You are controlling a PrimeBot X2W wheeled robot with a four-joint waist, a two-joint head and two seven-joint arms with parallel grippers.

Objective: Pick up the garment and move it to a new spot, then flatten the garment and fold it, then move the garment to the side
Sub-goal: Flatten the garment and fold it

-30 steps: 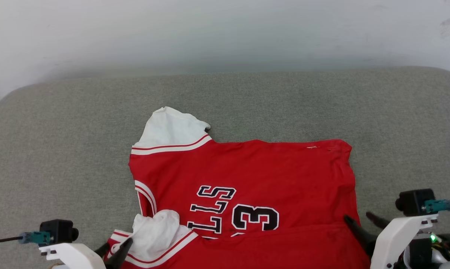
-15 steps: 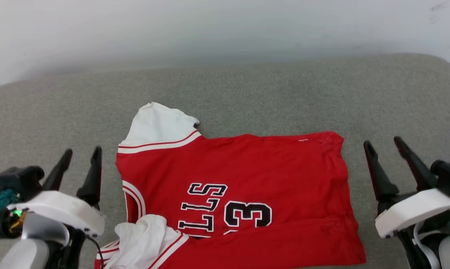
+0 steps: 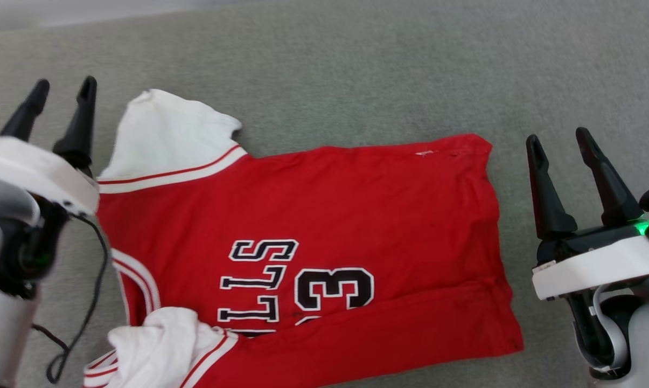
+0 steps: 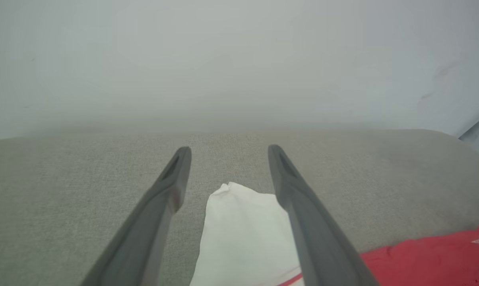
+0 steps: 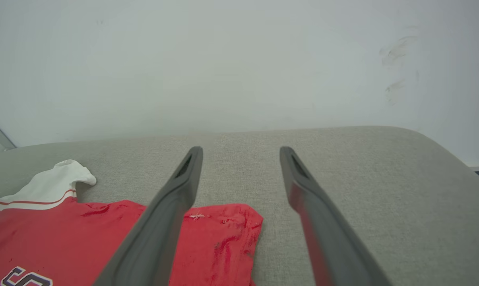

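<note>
The red jersey garment (image 3: 324,215) lies spread on the grey cushion, its near long edge folded over up to the black lettering. One white sleeve (image 3: 168,134) points away from me; the other (image 3: 157,350) is bunched at the near left. My left gripper (image 3: 63,91) hovers open just left of the far sleeve (image 4: 243,234), which shows between its fingers in the left wrist view. My right gripper (image 3: 558,140) stands open right of the garment's hem (image 5: 223,238), holding nothing.
The grey fabric cushion (image 3: 356,64) stretches beyond the garment on all sides, with a pale wall (image 5: 239,59) behind it. The cushion's rounded right end (image 5: 442,159) shows in the right wrist view. A black cable (image 3: 87,302) hangs from my left wrist.
Both grippers moved away from the garment's near edge, rose, and now stand open at its sides. The head camera tilted down and closer, so the garment looks larger.
</note>
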